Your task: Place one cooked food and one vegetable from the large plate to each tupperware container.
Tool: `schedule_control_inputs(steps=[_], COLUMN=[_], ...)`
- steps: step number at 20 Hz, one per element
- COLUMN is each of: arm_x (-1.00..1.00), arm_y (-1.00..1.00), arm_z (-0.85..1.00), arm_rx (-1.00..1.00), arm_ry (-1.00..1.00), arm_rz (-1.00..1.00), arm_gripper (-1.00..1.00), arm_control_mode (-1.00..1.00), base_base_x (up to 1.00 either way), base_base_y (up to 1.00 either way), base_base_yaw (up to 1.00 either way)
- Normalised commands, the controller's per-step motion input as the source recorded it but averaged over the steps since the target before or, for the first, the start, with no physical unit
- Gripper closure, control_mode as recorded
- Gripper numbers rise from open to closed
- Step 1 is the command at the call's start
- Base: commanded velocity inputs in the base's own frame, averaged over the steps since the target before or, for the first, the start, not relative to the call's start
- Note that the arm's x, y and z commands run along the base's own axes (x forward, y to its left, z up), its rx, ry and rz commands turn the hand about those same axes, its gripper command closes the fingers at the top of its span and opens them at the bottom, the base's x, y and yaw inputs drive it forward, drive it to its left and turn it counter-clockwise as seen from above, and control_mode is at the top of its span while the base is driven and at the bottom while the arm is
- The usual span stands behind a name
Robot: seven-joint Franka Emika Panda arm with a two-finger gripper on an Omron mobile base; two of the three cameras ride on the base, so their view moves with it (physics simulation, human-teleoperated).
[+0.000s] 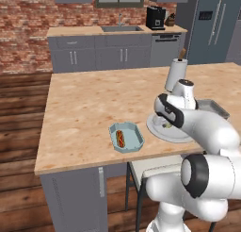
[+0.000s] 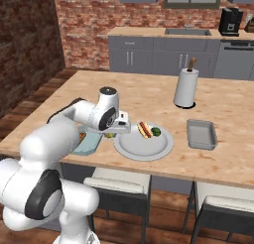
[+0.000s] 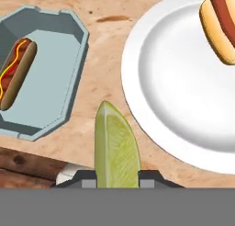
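My gripper (image 3: 117, 181) is shut on a yellow-green vegetable wedge (image 3: 117, 144) and hangs over the bare counter between the light blue tupperware container (image 3: 75, 64) and the large plate (image 3: 174, 92). A hot dog with mustard (image 3: 16, 76) lies in the blue container. On the plate's far side rests a second hot dog (image 3: 220, 25). From the right base view, the gripper (image 2: 110, 134) sits at the plate's (image 2: 144, 148) left edge, and a round green vegetable (image 2: 156, 131) lies beside the hot dog (image 2: 144, 130). The grey tupperware container (image 2: 201, 134) stands right of the plate.
A paper towel roll (image 2: 186, 88) stands behind the plate. The counter's front edge runs just below the blue container (image 1: 136, 134) and the plate (image 1: 162, 133). Stools (image 2: 116, 184) sit under that edge. The grey container (image 1: 212, 107) is partly behind my arm.
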Motion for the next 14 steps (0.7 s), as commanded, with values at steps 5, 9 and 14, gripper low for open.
schedule_control_inputs(steps=[5,9,14], arm_x=[-0.04,0.06,0.13], arm_y=[0.95,0.74,0.48], arm_z=[0.00,0.00,-0.04], arm_rx=[0.00,0.00,0.00], arm_ry=[-0.02,0.00,0.00], arm_rz=[-0.03,-0.08,-0.06], arm_gripper=[1.00,1.00,1.00], arm_control_mode=[-1.00,-1.00,-1.00], base_base_x=[0.00,0.00,0.00], base_base_y=[0.00,0.00,0.00], base_base_yaw=[0.00,0.00,0.00])
